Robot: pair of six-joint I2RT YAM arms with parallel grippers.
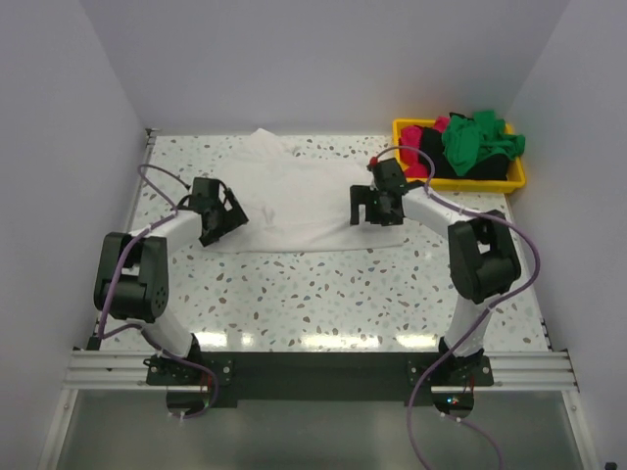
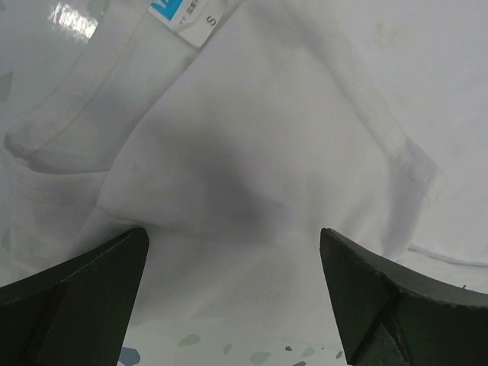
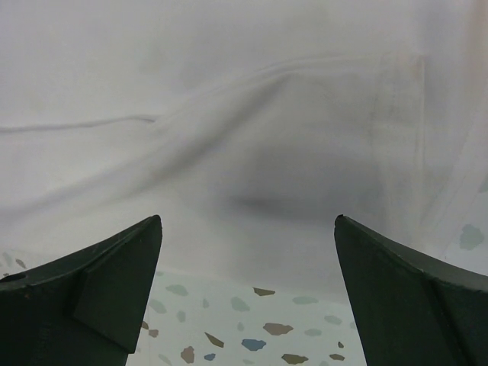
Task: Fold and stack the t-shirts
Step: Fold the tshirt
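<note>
Speckled terrazzo covers the table [image 1: 323, 304], boxed in by pale walls. The white t-shirt [image 1: 299, 201] lies spread across its far middle, thin, limp cotton with soft creases, a ribbed collar [image 2: 99, 84] and a small neck label [image 2: 183, 15]. The left gripper [image 2: 232, 232] hangs over the shirt's left side and the right gripper [image 3: 248, 221] over its right side. Both have their jaws spread wide with nothing between them. The step in hand looks like the first fold of this shirt. The next move likely calls for both arms to lower together, pinch the near edge without bunching it, and lift evenly. The green t-shirt [image 1: 475, 142], magenta t-shirt [image 1: 419, 137] and black t-shirt [image 1: 480, 171] wait crumpled in the rigid yellow bin [image 1: 460, 184] at the far right corner.
</note>
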